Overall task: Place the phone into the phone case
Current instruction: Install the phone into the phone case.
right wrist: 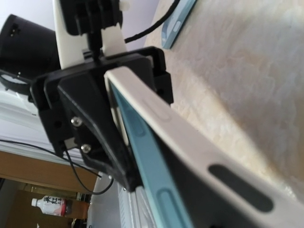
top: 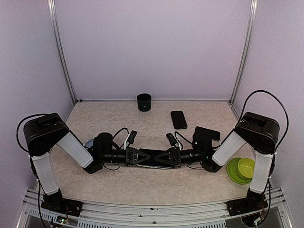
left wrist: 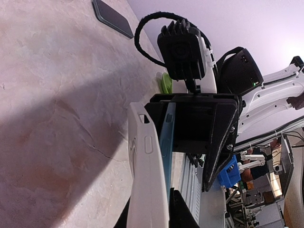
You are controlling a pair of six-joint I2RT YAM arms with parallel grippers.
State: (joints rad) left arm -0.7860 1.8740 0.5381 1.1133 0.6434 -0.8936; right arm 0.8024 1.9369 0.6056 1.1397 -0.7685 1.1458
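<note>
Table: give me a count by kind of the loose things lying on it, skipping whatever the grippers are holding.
Phones: 2
Blue case: 1
Dark green cup: 1
Green bowl: 1
Green plate: 1
Total: 6

The case [left wrist: 142, 180] is being held roughly flat, low over the near half of the table [top: 142, 190], its length running left to right. It is white, showing a moulded button cover and an oval cutout along its side. The phone [left wrist: 167, 137], light blue along its edge, is tilted away from the case's inner face at the right gripper's end; it is not sitting fully in.
</note>
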